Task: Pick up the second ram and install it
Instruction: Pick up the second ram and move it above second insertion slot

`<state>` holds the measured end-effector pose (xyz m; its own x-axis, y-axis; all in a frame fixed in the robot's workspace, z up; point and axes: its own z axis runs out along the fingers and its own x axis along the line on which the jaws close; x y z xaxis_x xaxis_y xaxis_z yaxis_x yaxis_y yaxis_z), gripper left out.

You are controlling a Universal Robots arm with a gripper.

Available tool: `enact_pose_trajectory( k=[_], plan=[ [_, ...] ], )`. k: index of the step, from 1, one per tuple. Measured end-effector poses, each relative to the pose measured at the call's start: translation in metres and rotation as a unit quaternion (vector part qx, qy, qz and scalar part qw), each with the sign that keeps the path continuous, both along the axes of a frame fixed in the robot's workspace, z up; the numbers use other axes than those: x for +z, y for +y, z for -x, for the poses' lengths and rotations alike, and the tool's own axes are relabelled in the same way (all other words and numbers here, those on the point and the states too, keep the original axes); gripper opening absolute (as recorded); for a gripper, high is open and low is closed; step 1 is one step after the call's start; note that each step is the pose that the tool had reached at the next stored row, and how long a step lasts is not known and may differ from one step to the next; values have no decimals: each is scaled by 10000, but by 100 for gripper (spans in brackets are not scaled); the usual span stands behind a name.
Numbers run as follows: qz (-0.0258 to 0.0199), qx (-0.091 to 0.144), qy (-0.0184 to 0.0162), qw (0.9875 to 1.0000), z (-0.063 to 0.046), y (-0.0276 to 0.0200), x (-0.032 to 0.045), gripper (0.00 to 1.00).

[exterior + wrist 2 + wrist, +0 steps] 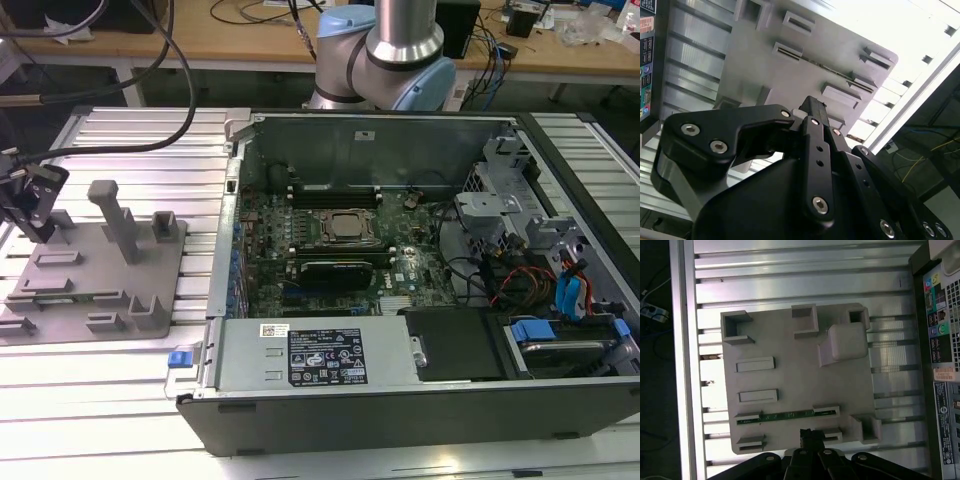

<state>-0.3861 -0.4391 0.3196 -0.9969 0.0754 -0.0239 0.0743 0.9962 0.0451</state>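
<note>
Closest to the lens, the gripper (812, 434): in both wrist views its black fingers sit pressed together, nothing pinched between them (813, 107). In the exterior view it hangs over the far-left corner of the grey plate (100, 265), far out at the exterior view's left (40, 228).

Just past the fingertips, there's the second ram (785, 416). It's a thin green strip seen edge-on, seated in a slot of the plate between two small holders. The tips are near it but apart from it, no contact.

Beyond the stick, the plate spreads out (790, 380), dotted with raised blocks and empty slots, and a tall post (845, 342) stands on it, upright in the exterior view (115, 215). The plate lies on a slatted metal table (790, 285).

Further over, at the exterior view's right, the computer case (400, 400) lies open on that table. Its motherboard (330, 270) is exposed, with the processor (347, 226) in the middle. Behind the case rises the arm's base (400, 40), and at the very back runs a wooden bench (250, 40).
</note>
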Motion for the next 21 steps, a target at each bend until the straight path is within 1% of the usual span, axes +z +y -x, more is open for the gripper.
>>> enact_pose_trajectory(
  k=[9,11,13,14,15,16,17,18,19,21],
  plan=[
    [0,9,0,10000,0,0,-4,8],
    [0,130,0,9999,2,0,-8,8],
    [6,330,0,9995,3,0,-11,8],
    [8,459,0,9989,3,0,-11,8],
    [9,623,0,9981,3,0,-12,8],
    [8,816,0,9967,3,0,-13,8],
    [8,947,0,9955,3,0,-14,8],
    [9,1037,0,9946,3,0,-15,8],
    [10,1202,0,9928,3,0,-17,8],
    [13,1561,0,9877,3,0,-22,8]
  ],
)
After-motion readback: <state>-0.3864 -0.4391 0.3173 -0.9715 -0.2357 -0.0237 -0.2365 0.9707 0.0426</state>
